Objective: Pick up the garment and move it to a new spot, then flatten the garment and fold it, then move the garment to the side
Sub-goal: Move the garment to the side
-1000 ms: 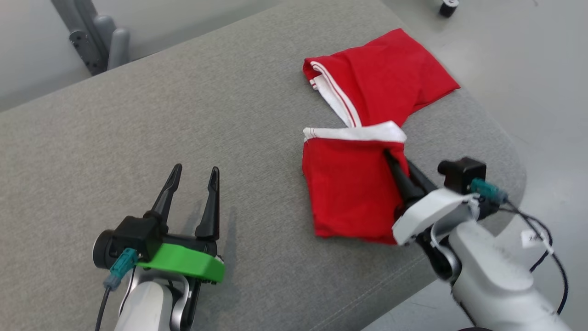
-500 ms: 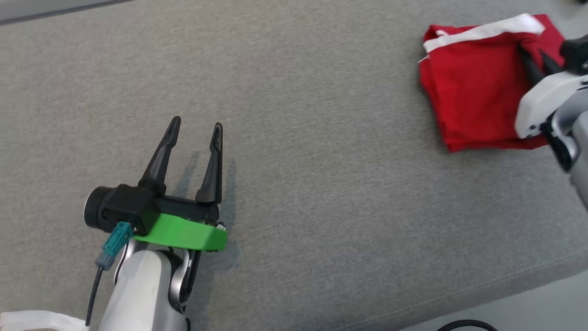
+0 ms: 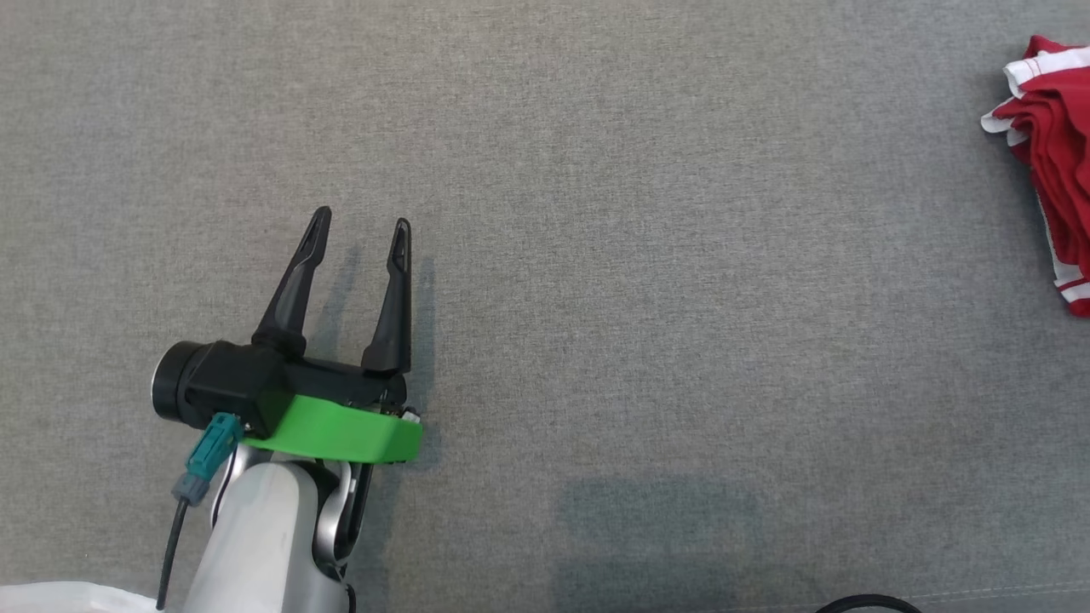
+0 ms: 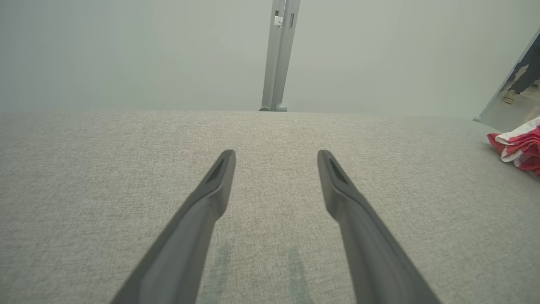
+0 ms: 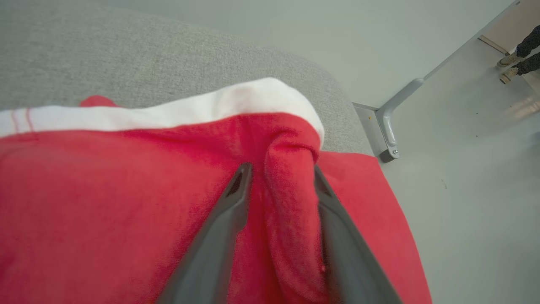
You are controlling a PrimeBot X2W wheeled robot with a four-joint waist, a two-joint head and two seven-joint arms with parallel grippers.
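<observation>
A: What's around? Anything in the way?
B: Not much. A black cable point(image 3: 869, 603) loops in at the bottom edge of the head view, and a green collar point(image 3: 341, 430) sits behind the left gripper point(image 3: 362, 220). Nothing lies btw that gripper and the garment point(image 3: 1052, 162), just bare cushion point(image 3: 647, 255).
A: Garment where?
B: Far right edge of the head view. It's red w/ white trim, bunched, cut off by the frame, and well apart from the left gripper. It's at the right edge of the left wrist view too.
A: Arms?
B: Left one is low over the cushion, fingers pointing fwd and nearly level. They're spread apart w/ nothing btw them, and their shadows fall on the fabric below. The right gripper point(image 5: 280, 169) is opening to let go of a raised fold of the red cloth just below the white band. Its fingers are about half open, w/ cloth loose btw them.
A: Surface, room?
B: Grey woven cushion w/ a rounded corner by the garment. There's pale floor point(image 5: 464, 190) beyond and a grey metal bracket point(image 5: 392, 114) beside that corner. A grey post point(image 4: 278, 55) stands behind the far edge. A person's feet point(image 5: 512, 63) show top right, far off.
</observation>
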